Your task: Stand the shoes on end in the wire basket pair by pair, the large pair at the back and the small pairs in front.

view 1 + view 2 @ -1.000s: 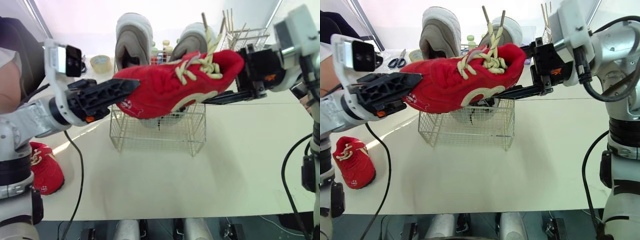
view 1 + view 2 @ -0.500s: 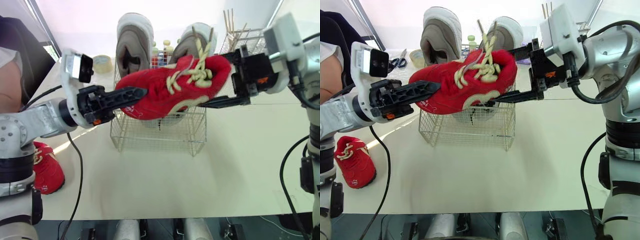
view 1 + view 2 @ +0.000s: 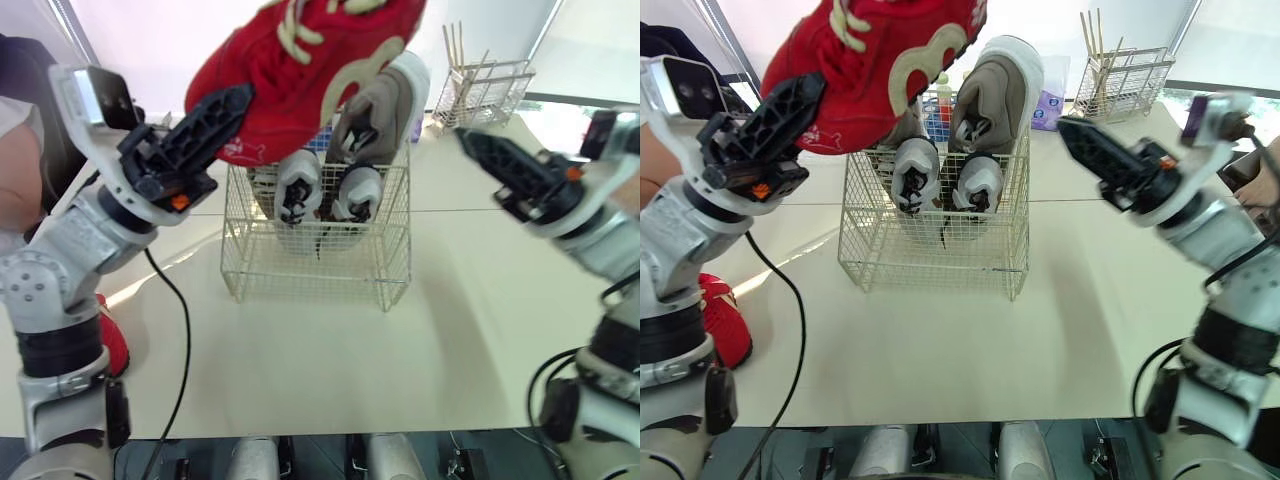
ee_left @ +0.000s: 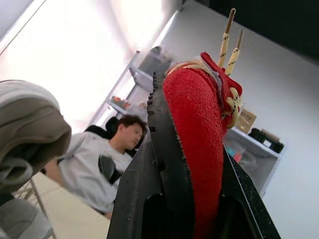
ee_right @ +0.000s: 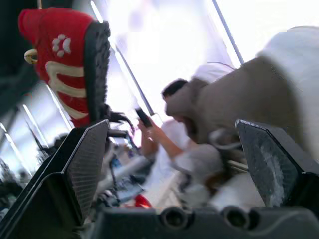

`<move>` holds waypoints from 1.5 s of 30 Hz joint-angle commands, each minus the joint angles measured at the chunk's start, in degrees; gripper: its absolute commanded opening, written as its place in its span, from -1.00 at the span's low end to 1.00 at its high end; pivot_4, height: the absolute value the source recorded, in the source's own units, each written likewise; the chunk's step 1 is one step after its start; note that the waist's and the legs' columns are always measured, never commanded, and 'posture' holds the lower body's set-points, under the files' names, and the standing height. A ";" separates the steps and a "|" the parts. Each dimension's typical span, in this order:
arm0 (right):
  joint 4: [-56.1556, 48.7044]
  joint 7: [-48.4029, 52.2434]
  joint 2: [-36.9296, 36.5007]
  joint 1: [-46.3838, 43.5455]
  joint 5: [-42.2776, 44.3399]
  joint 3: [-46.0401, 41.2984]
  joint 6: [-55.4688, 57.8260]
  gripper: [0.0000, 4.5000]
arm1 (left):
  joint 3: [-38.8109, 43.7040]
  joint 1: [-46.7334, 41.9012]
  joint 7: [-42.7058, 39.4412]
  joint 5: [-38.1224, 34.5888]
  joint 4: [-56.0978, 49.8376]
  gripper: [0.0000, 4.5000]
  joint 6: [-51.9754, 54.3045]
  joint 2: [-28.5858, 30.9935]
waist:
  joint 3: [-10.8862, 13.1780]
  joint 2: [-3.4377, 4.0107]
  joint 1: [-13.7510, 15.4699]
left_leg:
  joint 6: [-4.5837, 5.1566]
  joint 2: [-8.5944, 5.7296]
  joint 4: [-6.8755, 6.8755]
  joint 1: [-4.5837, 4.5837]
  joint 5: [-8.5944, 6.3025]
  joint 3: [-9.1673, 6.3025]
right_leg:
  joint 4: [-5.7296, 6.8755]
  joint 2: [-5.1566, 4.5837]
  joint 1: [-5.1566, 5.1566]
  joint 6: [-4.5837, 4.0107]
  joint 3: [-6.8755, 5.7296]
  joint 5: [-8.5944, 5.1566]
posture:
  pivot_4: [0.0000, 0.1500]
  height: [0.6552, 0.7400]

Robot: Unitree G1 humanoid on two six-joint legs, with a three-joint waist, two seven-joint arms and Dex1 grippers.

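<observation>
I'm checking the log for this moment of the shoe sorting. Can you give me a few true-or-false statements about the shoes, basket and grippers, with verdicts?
1. The left gripper holds the red shoe up higher than the wire basket rim. True.
2. The right gripper is clamped on the red shoe. False: it is open and apart from the shoe.
3. The wire basket is empty. False: large grey shoes stand at the back and a small white pair in front.
4. A second red shoe lies on the table. True.
</observation>
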 commanded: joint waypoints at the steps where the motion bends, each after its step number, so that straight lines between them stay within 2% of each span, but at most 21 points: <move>1: -6.08 -10.00 4.34 -1.60 6.42 3.23 -5.15 0.97 | -1.33 -2.01 -1.34 4.35 -1.07 -0.88 -2.91 -2.88 | 0.00 0.00 0.11 | 0.00 -0.01 0.00 0.00 0.00 -0.02 | 0.00 0.00 0.00 0.00 -0.01 0.00 | 1.00 0.89; 7: -7.94 -17.90 7.62 -4.80 8.40 8.47 -10.80 0.97 | -5.08 -1.74 -3.66 9.82 -1.26 -0.88 -2.35 -7.03 | 0.00 -0.01 0.15 | 0.09 -0.07 0.05 -0.10 -0.05 -0.05 | -0.08 -0.03 0.02 0.02 -0.05 0.00 | 1.00 0.89; 15: -7.74 -19.16 5.51 -7.31 12.13 9.32 -14.72 0.97 | -6.84 0.98 -4.18 15.24 -2.53 -0.88 -2.63 -8.68 | 0.00 0.00 0.01 | 0.10 -0.06 0.05 -0.10 -0.05 -0.11 | -0.08 0.00 0.01 0.02 -0.07 0.00 | 1.00 0.89; 23: -8.02 -19.88 4.44 -7.43 13.15 10.41 -16.87 0.97 | -7.06 1.86 -4.23 16.72 -3.14 -0.88 -2.53 -9.40 | 0.00 -0.01 0.03 | 0.11 -0.02 0.05 -0.14 -0.06 -0.16 | -0.09 -0.01 0.01 0.02 -0.10 0.00 | 1.00 0.89; 26: -8.13 -20.11 3.76 -7.10 12.55 10.74 -17.50 0.58 | -7.17 1.82 -4.10 17.11 -3.30 -0.88 -2.59 -9.59 | 0.00 -0.01 0.05 | 0.13 -0.01 0.05 -0.15 -0.07 -0.17 | -0.10 -0.01 0.01 0.02 -0.10 0.00 | 1.00 0.89; 31: -8.22 -19.93 2.93 -7.35 12.38 11.12 -18.26 -0.49 | -7.57 1.98 -3.85 17.91 -3.68 -0.88 -2.56 -9.85 | 0.00 -0.01 0.03 | 0.14 0.00 0.05 -0.19 -0.08 -0.20 | -0.12 -0.02 0.01 0.02 -0.11 0.00 | 1.00 0.89; 33: -7.81 -18.87 2.60 -7.88 11.37 11.50 -18.29 -0.72 | -7.78 2.08 -3.85 19.02 -3.90 -0.88 -2.46 -9.46 | 0.00 -0.01 0.03 | 0.17 -0.01 0.05 -0.19 -0.09 -0.22 | -0.12 -0.02 0.01 0.02 -0.12 -0.01 | 1.00 0.89; 34: -7.25 -17.67 1.71 -8.52 10.45 11.50 -18.03 -0.74 | -7.81 2.09 -4.12 19.68 -3.91 -0.88 -2.18 -8.89 | 0.00 -0.01 0.03 | 0.21 -0.01 0.05 -0.19 -0.11 -0.22 | -0.12 -0.02 0.01 0.02 -0.12 -0.01 | 1.00 0.89; 36: -5.06 -13.28 -2.04 -10.41 8.28 10.65 -16.85 -0.74 | -7.53 2.22 -5.72 20.36 -4.18 -0.42 -0.42 -6.15 | 0.01 0.01 0.01 | 0.32 -0.01 0.05 -0.19 -0.18 -0.22 | -0.12 -0.02 0.00 0.02 -0.13 -0.01 | 1.00 0.89; 37: -3.45 -10.16 -4.55 -11.52 7.28 10.18 -16.00 -0.74 | -7.54 2.37 -6.71 22.06 -4.56 -0.26 0.51 -3.77 | 0.01 0.01 -0.01 | 0.36 -0.02 0.05 -0.22 -0.20 -0.21 | -0.12 -0.02 -0.04 0.02 -0.15 -0.01 | 1.00 0.89; 40: 2.29 1.13 -12.64 -14.48 2.54 10.29 -13.08 -0.74 | -8.36 4.14 -12.44 30.45 -6.36 0.41 2.87 6.16 | 0.01 0.01 -0.01 | 0.37 -0.03 0.05 -0.37 -0.20 -0.21 | -0.11 0.00 -0.22 0.02 -0.15 -0.01 | 1.00 0.89; 45: 11.38 25.55 -25.95 -17.17 -11.45 16.53 -10.91 -0.74 | -2.89 10.00 -25.99 33.81 -9.54 0.41 6.81 23.70 | 0.05 0.02 -0.06 | 0.37 0.06 -0.11 -0.46 -0.22 -0.19 | -0.25 0.06 -0.36 -0.01 -0.17 -0.02 | 1.00 0.89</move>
